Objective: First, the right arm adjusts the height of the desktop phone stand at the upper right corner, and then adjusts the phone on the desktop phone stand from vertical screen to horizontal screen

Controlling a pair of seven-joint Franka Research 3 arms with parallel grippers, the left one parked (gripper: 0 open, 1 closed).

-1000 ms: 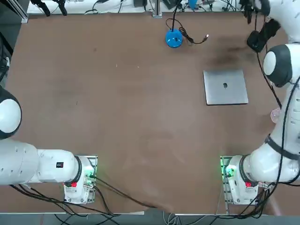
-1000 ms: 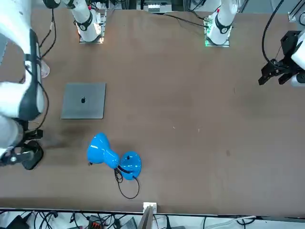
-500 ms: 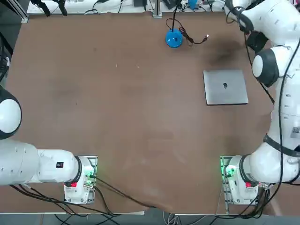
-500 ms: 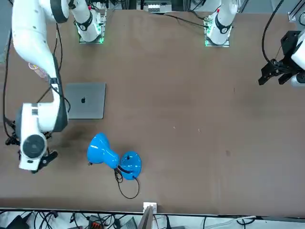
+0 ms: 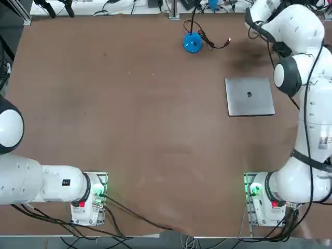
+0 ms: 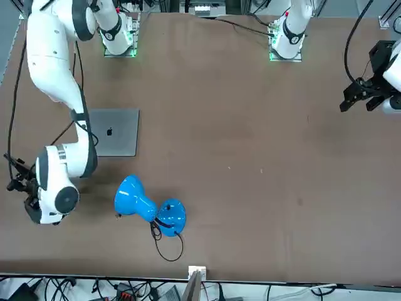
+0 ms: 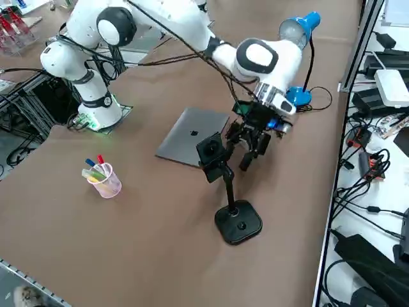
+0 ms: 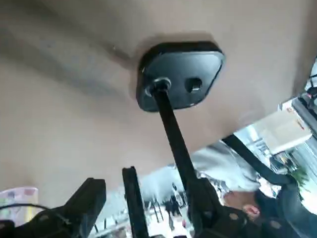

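The right gripper [image 7: 238, 149] hovers at the phone stand's [image 7: 238, 222] raised head, its fingers spread wide open!

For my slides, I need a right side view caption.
Open black right gripper beside the black phone stand on a brown table.

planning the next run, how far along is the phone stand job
Nothing is clearly done: the phone stand stands upright on the table, but these views don't settle whether its height has been adjusted. In hand: the right gripper is at the stand's upper end, fingers open. Likely left: turning the phone to horizontal, though its orientation can't be made out.
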